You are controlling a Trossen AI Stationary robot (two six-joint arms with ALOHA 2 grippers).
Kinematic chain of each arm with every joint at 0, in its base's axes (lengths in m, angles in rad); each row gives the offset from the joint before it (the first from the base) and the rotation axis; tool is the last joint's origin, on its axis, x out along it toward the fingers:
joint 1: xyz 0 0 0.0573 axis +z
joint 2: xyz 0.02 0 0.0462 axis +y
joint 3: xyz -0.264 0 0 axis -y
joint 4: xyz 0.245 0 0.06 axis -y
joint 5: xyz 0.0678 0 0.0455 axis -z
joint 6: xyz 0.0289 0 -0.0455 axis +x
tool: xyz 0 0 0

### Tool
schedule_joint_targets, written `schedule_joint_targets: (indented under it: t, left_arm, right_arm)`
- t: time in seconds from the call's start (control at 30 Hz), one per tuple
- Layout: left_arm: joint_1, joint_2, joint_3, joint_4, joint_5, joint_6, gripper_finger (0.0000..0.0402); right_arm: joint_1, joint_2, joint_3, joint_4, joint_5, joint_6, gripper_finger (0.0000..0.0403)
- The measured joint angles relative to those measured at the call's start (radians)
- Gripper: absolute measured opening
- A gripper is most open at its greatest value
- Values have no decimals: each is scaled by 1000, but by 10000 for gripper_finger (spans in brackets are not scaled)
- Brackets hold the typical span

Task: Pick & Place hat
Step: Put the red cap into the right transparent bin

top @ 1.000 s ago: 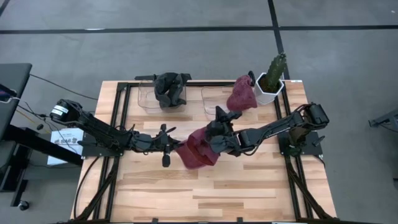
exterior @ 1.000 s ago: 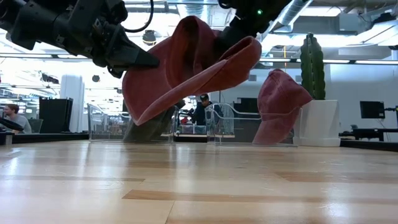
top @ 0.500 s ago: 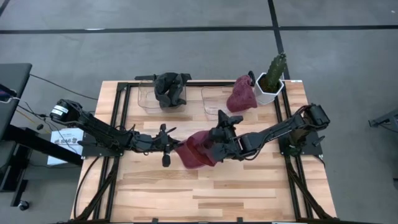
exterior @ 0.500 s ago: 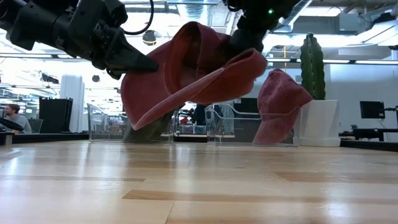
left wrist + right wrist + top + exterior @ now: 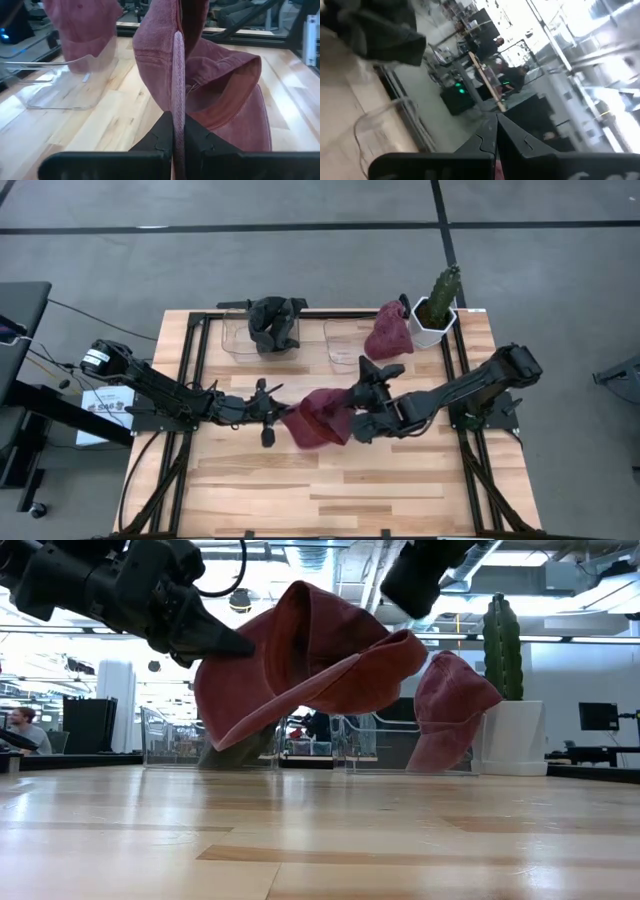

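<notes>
Wooden table (image 5: 400,480) carries two clear bins at its far edge. Left gripper (image 5: 278,416) is clamped on the brim edge of a dark red hat (image 5: 320,418), which hangs off the table just beyond its fingertips. Right gripper (image 5: 358,418) sits against the hat's other side, fingers pressed together with a sliver of red between them. Second red hat (image 5: 388,332) drapes over the right-hand bin (image 5: 340,345); dark cloth (image 5: 274,323) fills the left-hand bin.

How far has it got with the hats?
One red hat and a dark one already sit at the bins. Another red hat hangs above the table, pinched by the left gripper. The right gripper is beside it. Placing remains.
</notes>
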State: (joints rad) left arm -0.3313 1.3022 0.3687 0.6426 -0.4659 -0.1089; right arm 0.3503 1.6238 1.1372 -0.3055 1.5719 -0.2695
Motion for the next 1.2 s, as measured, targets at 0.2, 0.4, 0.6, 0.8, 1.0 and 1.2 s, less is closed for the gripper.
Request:
schedule_joint_targets:
  t: [0.2, 0.4, 0.6, 0.8, 1.0, 1.2]
  left_arm:
    - [0, 0, 0, -4, -110, 5, 16]
    - [0, 0, 22, 9, -296, 92, 16]
    - [0, 0, 77, 31, -343, 309, 16]
    - [0, 0, 121, 80, -343, 395, 16]
    - [0, 0, 182, 84, -342, 280, 16]
    - [5, 0, 193, 76, -343, 243, 16]
  right_arm:
    - [47, -140, 0, -100, -243, 213, 0]
    - [54, -288, 0, -184, -716, 369, 0]
    - [77, -343, 0, -210, -813, 376, 0]
    - [88, -353, 0, -250, -813, 376, 0]
    - [86, -354, 0, -263, -797, 376, 0]
    - [83, -369, 0, -237, -755, 375, 9]
